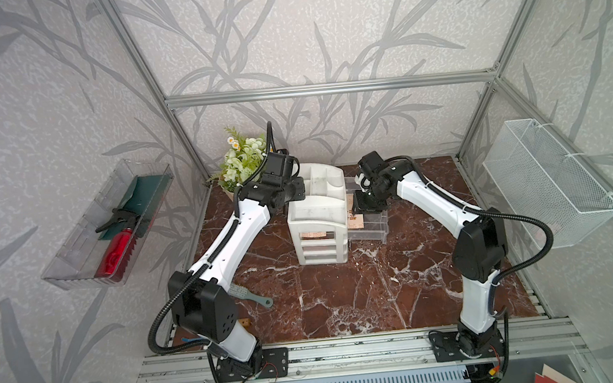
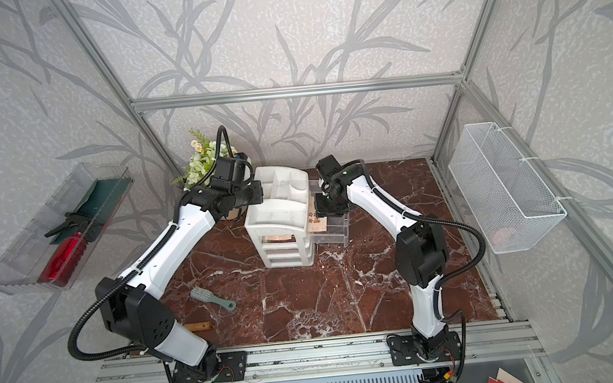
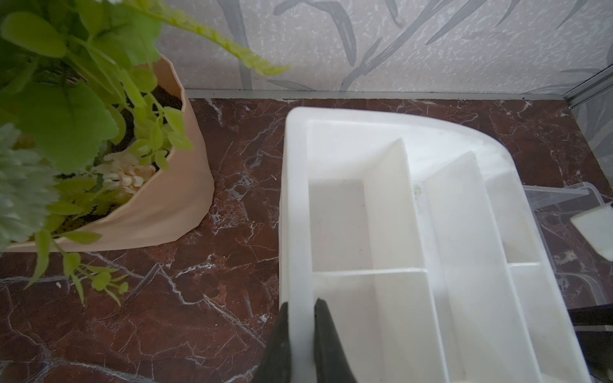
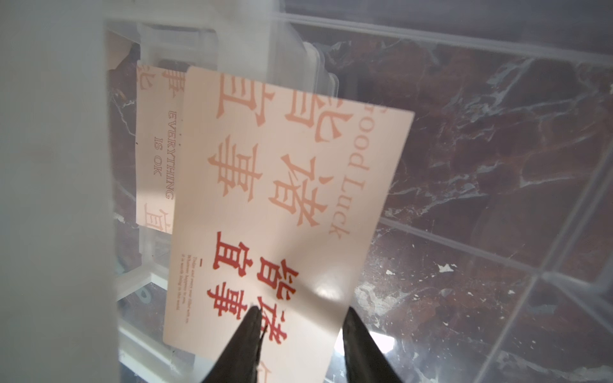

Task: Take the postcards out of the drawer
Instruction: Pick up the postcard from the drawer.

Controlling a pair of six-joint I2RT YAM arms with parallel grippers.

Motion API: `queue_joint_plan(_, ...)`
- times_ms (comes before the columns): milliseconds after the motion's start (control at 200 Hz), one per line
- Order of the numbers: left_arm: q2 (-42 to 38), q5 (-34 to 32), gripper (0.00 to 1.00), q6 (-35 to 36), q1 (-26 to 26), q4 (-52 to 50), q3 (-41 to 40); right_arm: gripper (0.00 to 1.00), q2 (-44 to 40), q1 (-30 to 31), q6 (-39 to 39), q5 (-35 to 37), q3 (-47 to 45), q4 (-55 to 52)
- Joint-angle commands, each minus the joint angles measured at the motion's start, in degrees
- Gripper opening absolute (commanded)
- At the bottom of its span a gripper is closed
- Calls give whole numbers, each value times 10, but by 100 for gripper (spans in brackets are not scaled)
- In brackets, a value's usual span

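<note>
- Over at the back of the table, the left arm reaches forward from its front-left base with the elbow raised. The left gripper (image 3: 300, 306) is clamped tight on the side wall of the white organizer (image 3: 331, 132), one finger on each side of the wall.
- The right arm comes in from the other side, bent at the elbow. Its wrist tips down over the clear drawer (image 1: 374, 228), which sticks out of the organizer's right side.
- The right gripper (image 4: 302, 315) has its jaws apart. One finger sits over the face of the top postcard (image 4: 282, 165) and the other is just off its edge, so it doesn't look like it's pinching anything.
- The top postcard is cream with red characters and "Good Luck". It lies in the drawer, partly covering a second postcard (image 4: 156, 149), also cream, that reads "EVERYTHING IS OK".
- The tabletop (image 1: 344, 291) is a reddish-brown marble look with white veins.
- A grey-green brush (image 1: 251, 295) lies by the left arm, and a potted plant (image 1: 243, 158) stands in the back corner near the organizer.
- The walls have pale wallpaper with a grey leaf print, inside an aluminium frame.
- A clear tray (image 1: 76, 265) on the left wall holds a red spray bottle (image 1: 115, 254).
- A white wire basket (image 1: 550, 182) hangs on the right wall.
</note>
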Motion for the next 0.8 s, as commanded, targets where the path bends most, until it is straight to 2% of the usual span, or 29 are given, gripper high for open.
queue_joint_plan(0,5,-3,0,29,1,13,-17,40,11,0,1,-20,13,-11)
queue_joint_plan(440,4,6,0,28,1,14,-20,36,-36,-11,24,-95,-25,63)
queue_joint_plan(795,2,9,0,27,1,14,-21,30,-72,-13,53,-111,-74,125)
